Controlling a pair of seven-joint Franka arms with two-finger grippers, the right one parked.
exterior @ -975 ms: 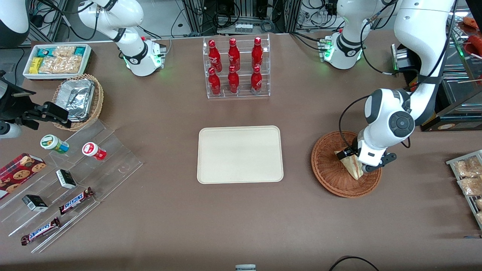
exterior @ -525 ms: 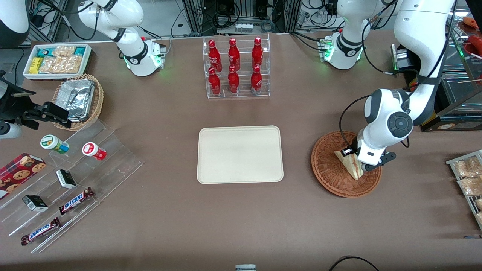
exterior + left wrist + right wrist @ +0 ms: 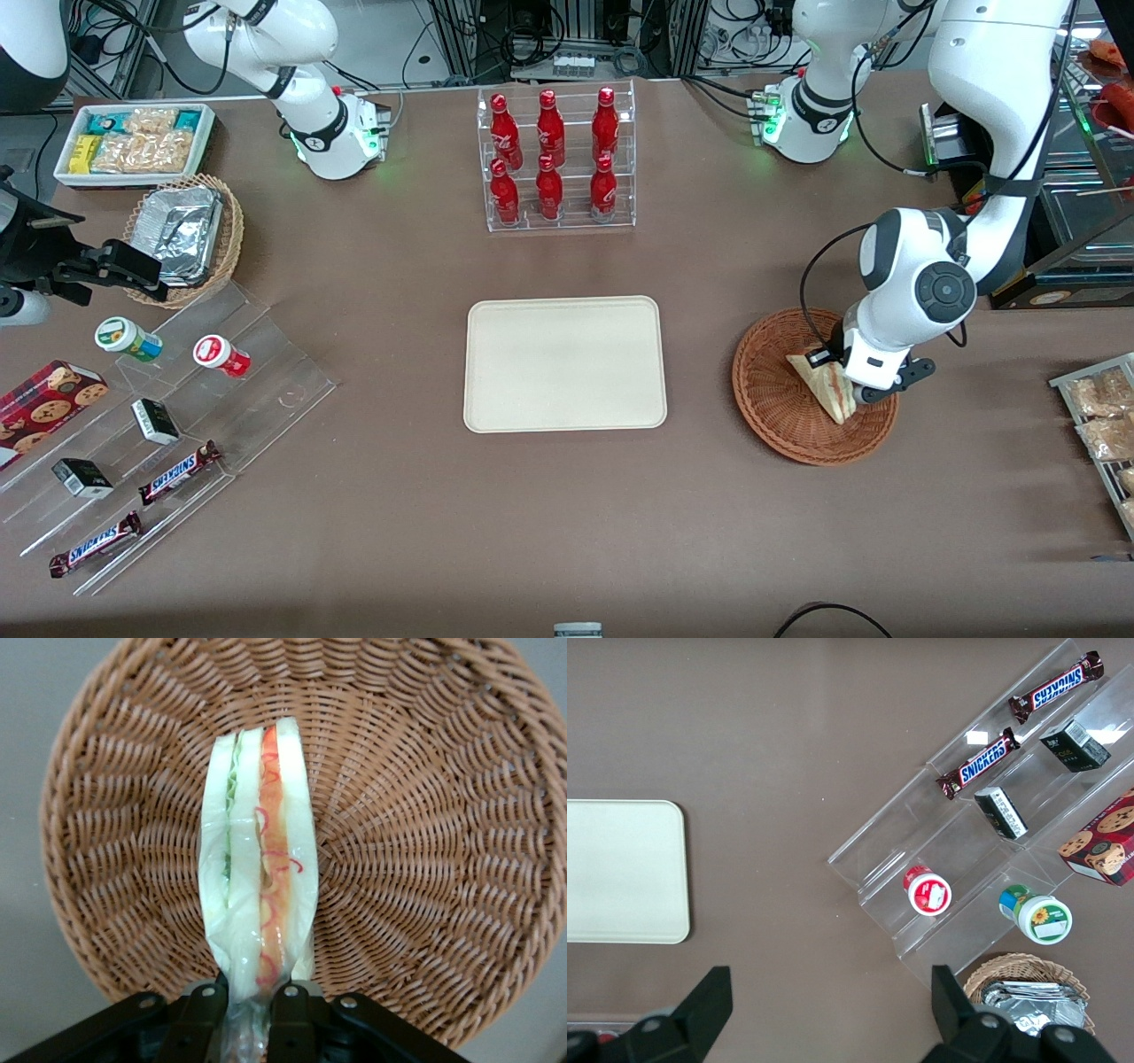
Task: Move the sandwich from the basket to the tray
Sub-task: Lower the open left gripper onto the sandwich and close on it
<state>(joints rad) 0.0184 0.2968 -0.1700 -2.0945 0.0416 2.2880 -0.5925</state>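
Gripping the sandwich [image 3: 260, 904] by one narrow end, the pincer [image 3: 249, 1001] had its two fingers pressed against the wrapped wedge from either side, as the left wrist view showed, with the red and green filling layers running away from the fingers over the woven floor of the basket [image 3: 425, 815]. In the front view the sandwich [image 3: 824, 383] sat at the right of the frame, low in the middle band, within the outline of the round reddish-brown basket [image 3: 775, 416], under the white wrist of the working arm, whose pincer [image 3: 842, 377] was mostly hidden there. Whether the wedge was already clear of the wicker or resting on it could not be told.

The tray [image 3: 565, 363] lay flat on the worktop [image 3: 567, 514] at the centre of the frame, with nothing on it, well apart from the basket.

By these signs the grasp looked done and little else: lifting out of the basket, carrying across to the tray and releasing there all seemed left to do.
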